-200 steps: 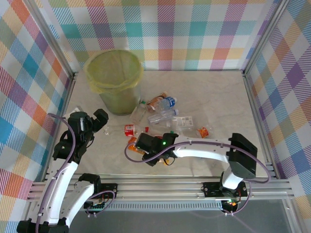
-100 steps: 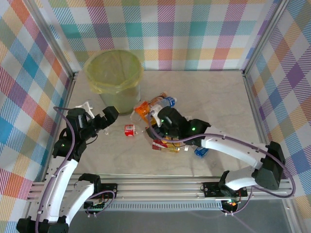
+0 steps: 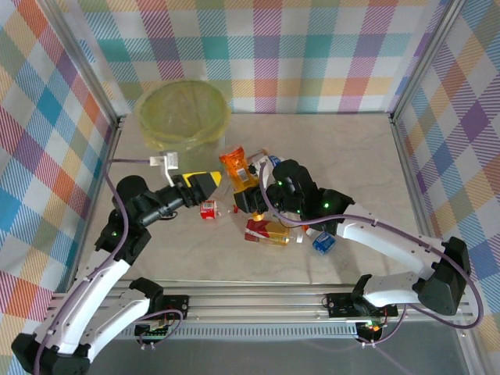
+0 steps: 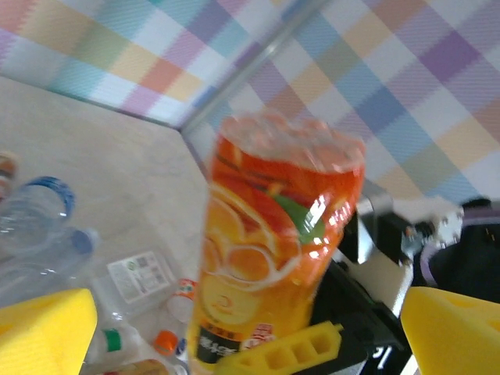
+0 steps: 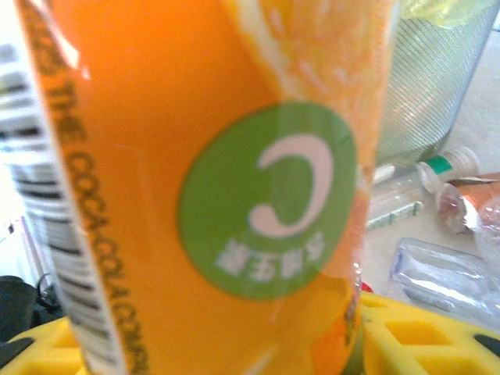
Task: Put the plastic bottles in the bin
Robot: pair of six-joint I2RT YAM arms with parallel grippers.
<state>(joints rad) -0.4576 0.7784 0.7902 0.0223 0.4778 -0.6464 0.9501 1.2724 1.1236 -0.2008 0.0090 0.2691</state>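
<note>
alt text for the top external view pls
The right gripper holds an orange-labelled bottle tilted and upside down, right beside the open left gripper. The bag-lined pale-green bin stands at far left; more bottles lie on the table near the right gripper.

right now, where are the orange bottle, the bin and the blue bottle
orange bottle (image 3: 236, 169): top view, middle of its label
bin (image 3: 160, 137): top view, near rim of the bag
blue bottle (image 3: 322, 244): top view, its blue label
</note>
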